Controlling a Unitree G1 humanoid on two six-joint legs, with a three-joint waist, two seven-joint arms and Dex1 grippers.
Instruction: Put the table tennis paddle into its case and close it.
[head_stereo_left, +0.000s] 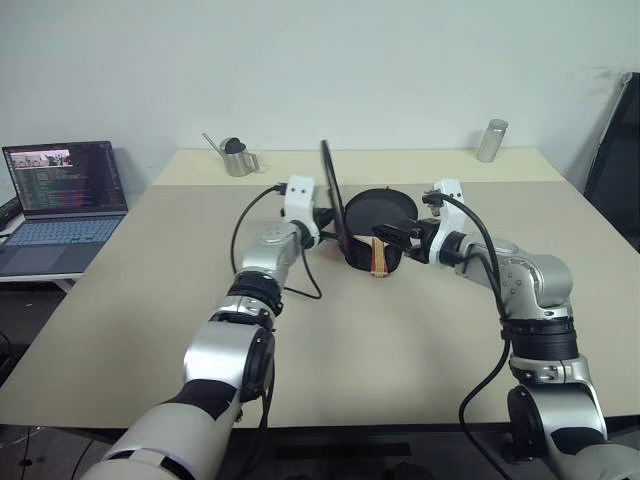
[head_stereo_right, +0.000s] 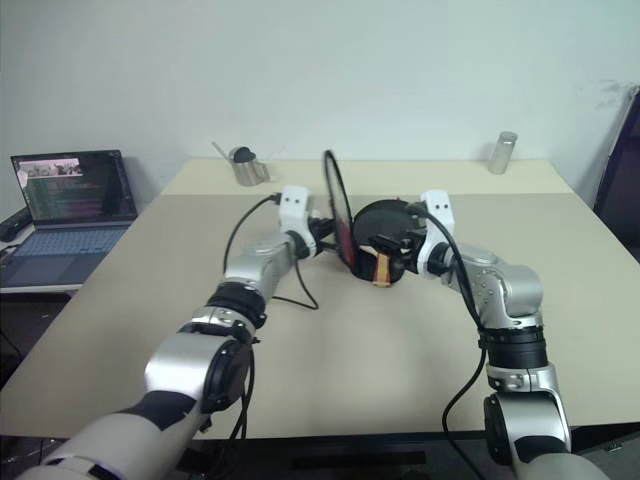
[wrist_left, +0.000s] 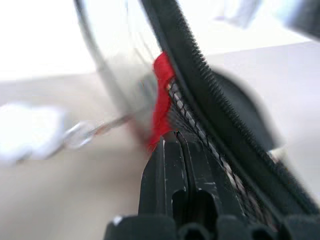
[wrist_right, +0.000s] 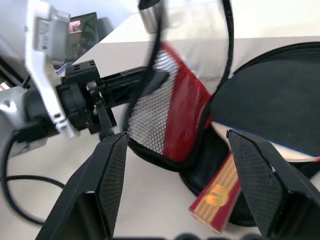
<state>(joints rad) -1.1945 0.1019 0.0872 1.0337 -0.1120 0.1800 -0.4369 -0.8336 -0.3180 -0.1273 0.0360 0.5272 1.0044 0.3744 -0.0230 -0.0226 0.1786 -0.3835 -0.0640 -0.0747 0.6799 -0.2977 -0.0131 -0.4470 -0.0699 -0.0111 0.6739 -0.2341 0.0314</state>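
The table tennis paddle (head_stereo_left: 378, 208) lies black face up in the lower half of the case (head_stereo_left: 358, 256) at the middle of the table. Its striped handle (wrist_right: 216, 197) sticks out toward me. The case's mesh-lined flap (head_stereo_left: 330, 190) stands nearly upright on the paddle's left. My left gripper (wrist_left: 172, 137) is shut on nothing, against the flap's outer side. My right gripper (wrist_right: 175, 135) is open just to the right of the paddle. Its fingers (head_stereo_left: 395, 232) reach over the blade's edge with nothing gripped.
A metal cup (head_stereo_left: 238, 158) stands at the table's back left and a metal cylinder (head_stereo_left: 491, 140) at the back right. An open laptop (head_stereo_left: 65, 200) sits on a side table at the left. A black chair (head_stereo_left: 615, 170) stands at the far right.
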